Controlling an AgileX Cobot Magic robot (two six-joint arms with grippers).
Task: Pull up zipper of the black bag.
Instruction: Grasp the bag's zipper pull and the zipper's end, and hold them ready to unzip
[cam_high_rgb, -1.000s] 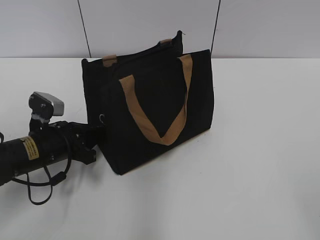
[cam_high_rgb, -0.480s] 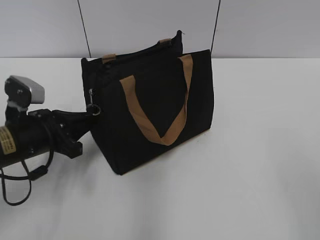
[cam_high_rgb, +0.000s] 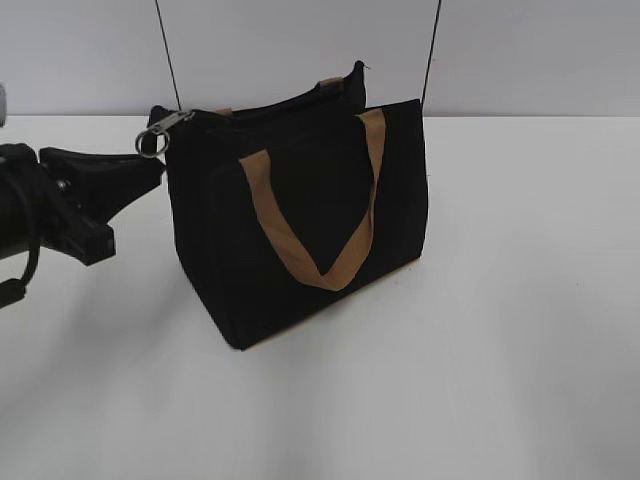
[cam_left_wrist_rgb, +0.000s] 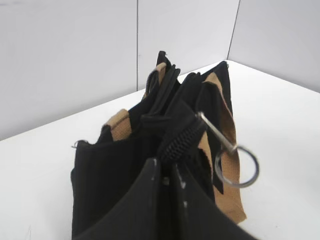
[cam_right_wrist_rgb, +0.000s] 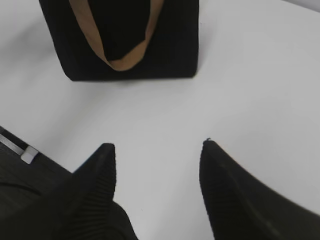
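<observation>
Left wrist view shows the left gripper (cam_left_wrist_rgb: 167, 172) with its 2 black fingers (cam_left_wrist_rgb: 132, 210) pressed almost together, only a thin slit between them, at the top end corner of the black bag (cam_left_wrist_rgb: 115, 170). The tips sit against the zip line just below the slider; whether they pinch fabric or a tab there is hidden by the fingers themselves. The zipper (cam_left_wrist_rgb: 236, 165), a silver ring on a short metal stem, hangs free just to the right of the tips, not between them. In the exterior view the left gripper (cam_high_rgb: 150, 172) reaches in from the left edge, its tips meeting the bag's upper left corner, with the zipper (cam_high_rgb: 152, 140) sticking out just above them at the very top of that corner.

Right wrist view shows the right gripper (cam_right_wrist_rgb: 157, 165) with its 2 ribbed fingers (cam_right_wrist_rgb: 97, 172) spread wide, holding nothing, hovering over bare counter (cam_right_wrist_rgb: 240, 75) well apart from the bag.

The black bag (cam_high_rgb: 300, 220) stands upright near the middle of the counter (cam_high_rgb: 520, 350), boxy, with a tan strap (cam_high_rgb: 310, 215) looping down its front face and a second strap just showing behind the top edge. The counter is plain white; behind it a pale wall (cam_high_rgb: 540, 50) is crossed by 2 thin dark seams.
</observation>
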